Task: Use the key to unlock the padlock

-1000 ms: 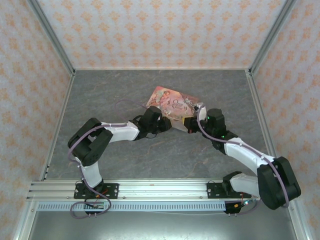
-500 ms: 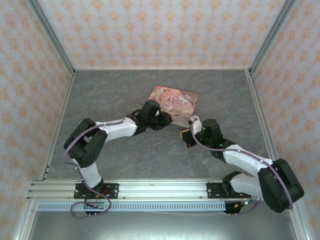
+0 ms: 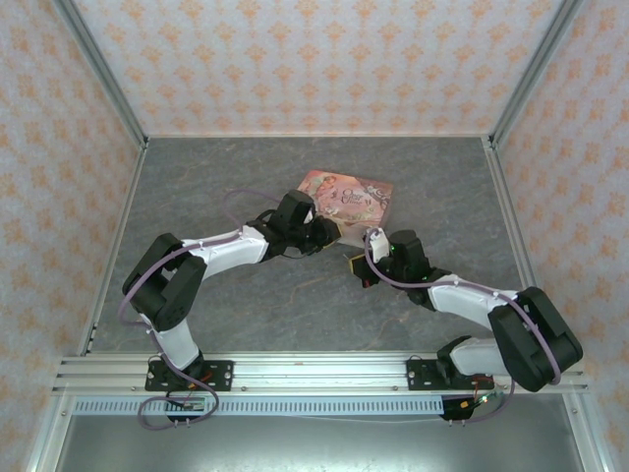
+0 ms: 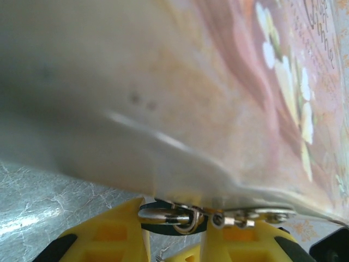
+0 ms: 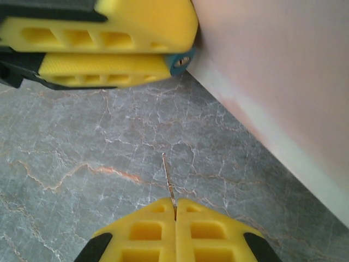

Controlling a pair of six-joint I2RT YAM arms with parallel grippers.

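Right gripper (image 5: 175,210): nearest you, toward the near edge of the tabletop (image 5: 82,142). Its jaws are pressed flat together on the key (image 5: 168,177), so the thin blade sticks straight out in front.
Key: its tip is aimed across bare tabletop toward the lock, clearly apart from it, and it looks a touch off line with the keyhole.
Left gripper (image 5: 184,49): it sits mid-tabletop at a narrow gap, clamped on the padlock (image 5: 181,61). That grip looks meant to brace the lock against the key's push.
Padlock: the teal end with the brass keyhole pokes out of those fingers and faces your key. It touches the tin's near edge.
Tin (image 3: 346,195): the pink box beyond, toward the far edge. The metal rings at its rim suggest the shackle hooks there.
Next: you'd want to line the blade up before pushing in.
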